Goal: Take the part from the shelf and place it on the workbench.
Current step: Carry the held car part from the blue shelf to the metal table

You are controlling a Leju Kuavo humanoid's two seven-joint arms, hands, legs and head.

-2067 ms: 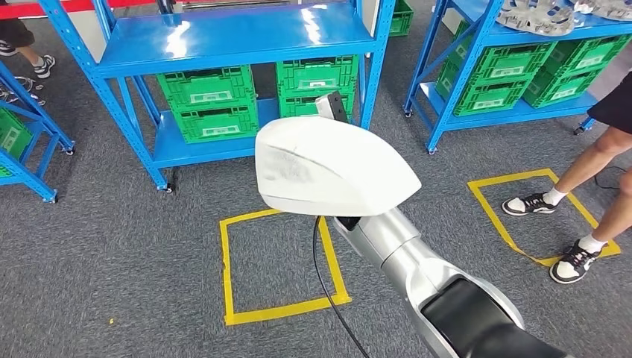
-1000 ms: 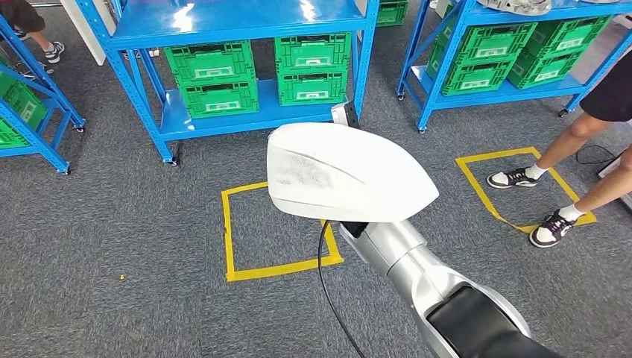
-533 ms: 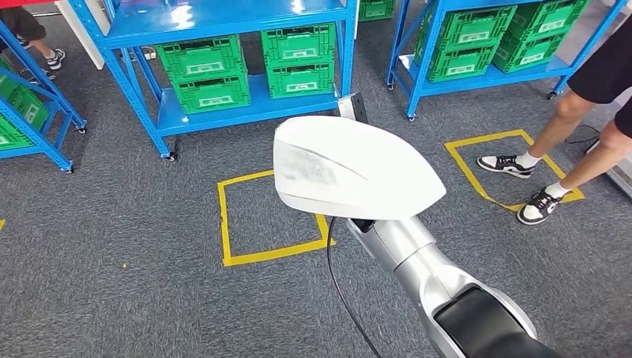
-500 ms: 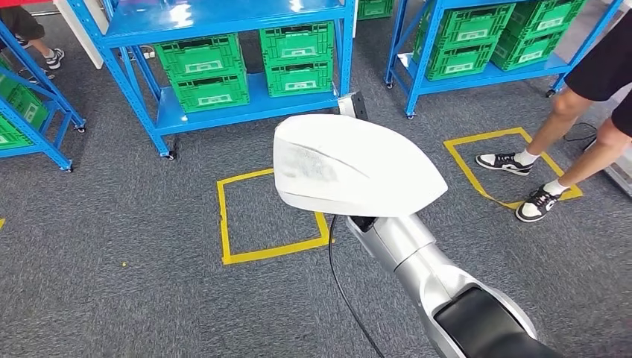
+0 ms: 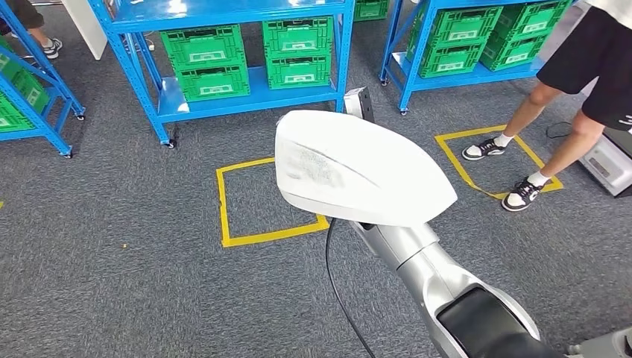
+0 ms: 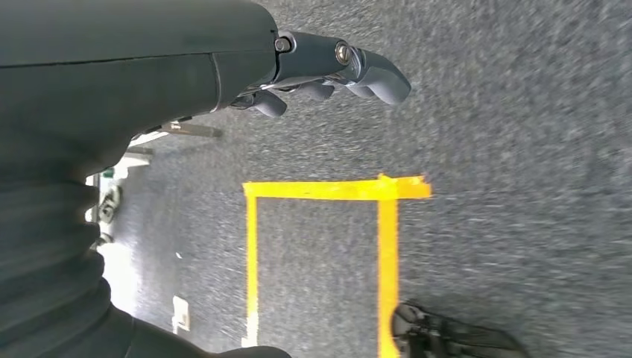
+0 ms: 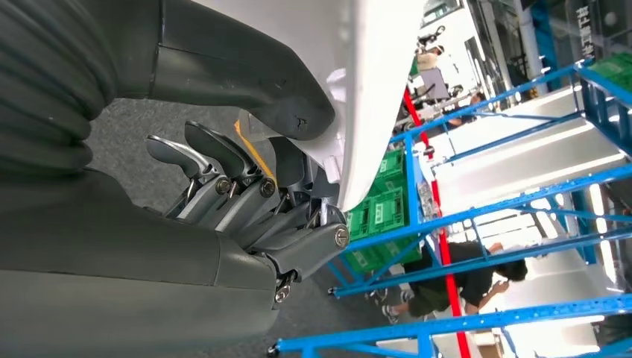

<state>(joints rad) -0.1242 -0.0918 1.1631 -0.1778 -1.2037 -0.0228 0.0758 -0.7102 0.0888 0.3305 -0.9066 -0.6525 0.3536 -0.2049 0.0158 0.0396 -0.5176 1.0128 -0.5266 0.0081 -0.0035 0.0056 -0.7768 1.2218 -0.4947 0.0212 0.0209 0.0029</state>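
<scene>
A large white, smooth, shell-shaped part (image 5: 358, 168) is held out in front of me above the grey carpet, and my silver right arm (image 5: 425, 261) comes up under it from the lower right. In the right wrist view my right hand (image 7: 253, 194) grips the white part (image 7: 373, 89), with the thumb and the dark fingers both at its inner side. In the head view the part hides that hand. My left hand (image 6: 328, 71) hangs over the carpet, fingers loosely bent and holding nothing.
Blue shelving (image 5: 246, 93) with green crates (image 5: 205, 60) stands ahead, and a second blue rack (image 5: 477, 52) at the right. Yellow tape squares (image 5: 223, 201) (image 5: 447, 149) mark the floor. A person's legs (image 5: 551, 112) stand on the right square, beside a grey box (image 5: 607, 164). A black cable (image 5: 332, 283) hangs below my arm.
The whole picture has shifted, so the camera has moved: shelves sit higher and further left, and the person and grey box have come further in. The part stays in my right hand.
</scene>
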